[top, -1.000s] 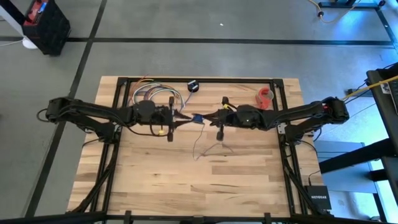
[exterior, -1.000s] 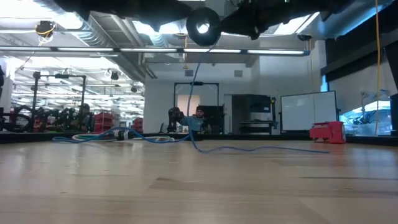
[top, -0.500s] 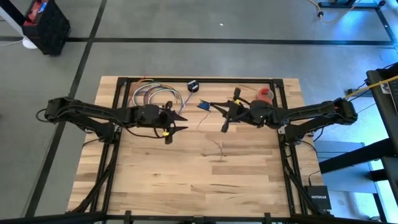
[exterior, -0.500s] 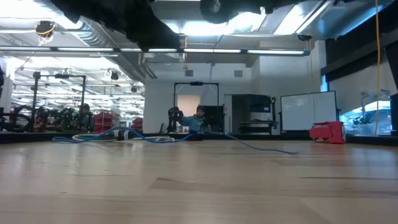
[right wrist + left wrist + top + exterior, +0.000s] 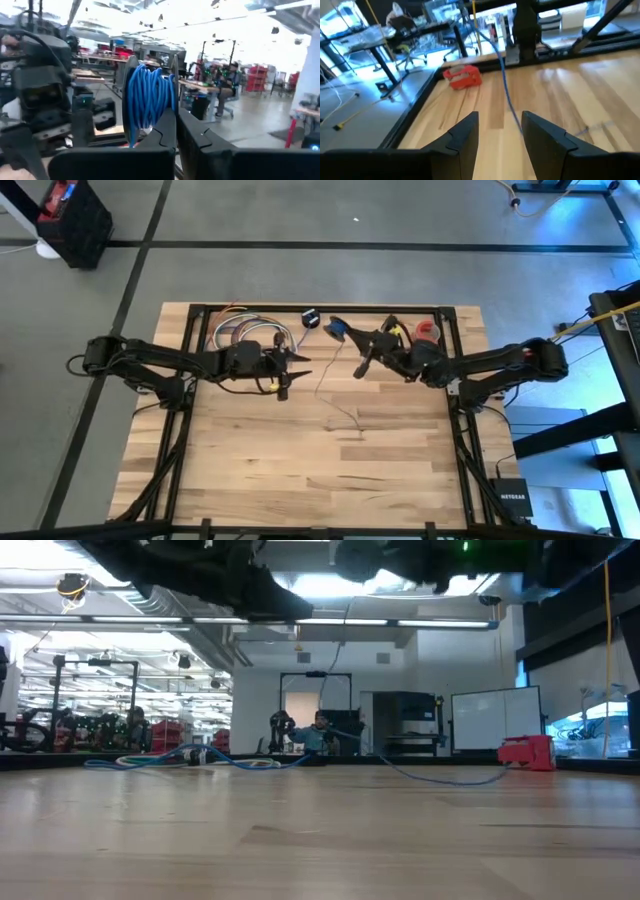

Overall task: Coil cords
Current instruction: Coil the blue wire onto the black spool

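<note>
High view: a pale wooden table (image 5: 300,470) stands on grey concrete floor, with a red tape roll (image 5: 428,332) near its far right edge. Loose cord loops (image 5: 245,332) lie at the far left. The right gripper (image 5: 340,332), raised, is clamped on the rim of a spool of blue cord (image 5: 147,97); cord trails down from it. The left gripper (image 5: 300,360) hovers mid-table, fingers (image 5: 462,135) apart, empty.

My table (image 5: 300,470) is light butcher-block wood in a black frame, sitting on a grey concrete floor (image 5: 300,270) with dark lines across it. Past the far edge there's a big workshop: bright ceiling strip lights (image 5: 420,624), a whiteboard (image 5: 495,720), and red shelving (image 5: 175,732) way back.
</note>
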Robot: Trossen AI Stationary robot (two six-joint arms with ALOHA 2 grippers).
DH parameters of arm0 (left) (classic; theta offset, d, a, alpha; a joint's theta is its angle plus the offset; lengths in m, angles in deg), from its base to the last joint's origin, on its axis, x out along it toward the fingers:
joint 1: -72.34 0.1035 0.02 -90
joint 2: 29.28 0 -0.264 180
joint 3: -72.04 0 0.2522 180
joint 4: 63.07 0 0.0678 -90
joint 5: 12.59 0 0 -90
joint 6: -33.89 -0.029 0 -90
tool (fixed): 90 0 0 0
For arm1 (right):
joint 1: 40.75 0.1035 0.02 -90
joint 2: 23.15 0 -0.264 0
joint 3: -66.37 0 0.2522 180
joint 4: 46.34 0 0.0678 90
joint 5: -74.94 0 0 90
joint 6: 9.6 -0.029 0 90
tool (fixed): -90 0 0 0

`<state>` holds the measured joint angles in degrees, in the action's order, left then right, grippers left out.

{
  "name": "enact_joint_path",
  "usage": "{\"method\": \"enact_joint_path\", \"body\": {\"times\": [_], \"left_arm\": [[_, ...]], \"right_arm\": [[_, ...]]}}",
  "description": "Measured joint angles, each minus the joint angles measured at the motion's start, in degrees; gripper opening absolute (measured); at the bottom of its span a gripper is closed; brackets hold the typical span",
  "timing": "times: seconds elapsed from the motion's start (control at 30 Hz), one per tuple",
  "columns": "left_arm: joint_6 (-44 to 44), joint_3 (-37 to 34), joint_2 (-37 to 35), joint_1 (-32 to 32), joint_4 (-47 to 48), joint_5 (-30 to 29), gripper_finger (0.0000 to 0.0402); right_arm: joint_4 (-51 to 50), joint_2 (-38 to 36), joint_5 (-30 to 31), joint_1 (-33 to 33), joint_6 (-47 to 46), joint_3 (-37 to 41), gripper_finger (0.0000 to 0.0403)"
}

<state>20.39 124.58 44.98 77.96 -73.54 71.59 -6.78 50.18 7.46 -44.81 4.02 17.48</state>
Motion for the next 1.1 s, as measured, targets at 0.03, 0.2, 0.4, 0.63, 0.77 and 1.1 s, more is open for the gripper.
{"method": "enact_joint_path", "body": {"times": [0.03, 0.2, 0.4, 0.63, 0.77, 1.1], "left_arm": [[0.0, 0.0, 0.0, 0.3, 0.2, 0.0, 0.0141], [0.0, -0.1, 0.7, 0.7, -0.7, 0.0, 0.0141], [0.2, 0.0, 0.7, 0.7, -2.2, 0.0, 0.0141], [2.3, 0.0, 2.8, 0.7, -2.7, 9.8, 0.0141], [3.0, 0.0, 6.2, 1.1, -8.7, 10.3, 0.0141], [11.2, 2.6, 18.4, 4.2, -16.8, 9.5, 0.0141]], "right_arm": [[1.4, 0.6, -0.3, -0.8, -1.1, 0.8, 0.0003], [4.3, 3.1, -3.6, -2.1, -3.1, 1.4, 0.0003], [6.0, 6.0, -3.8, -2.0, -2.9, 1.3, 0.0003], [5.2, 6.1, -3.7, -2.0, -1.6, 1.3, 0.0003], [5.1, 6.1, -3.7, -2.0, 0.4, 1.3, 0.0003], [3.9, 6.1, -5.2, -0.7, 1.8, 1.3, 0.0003]]}}
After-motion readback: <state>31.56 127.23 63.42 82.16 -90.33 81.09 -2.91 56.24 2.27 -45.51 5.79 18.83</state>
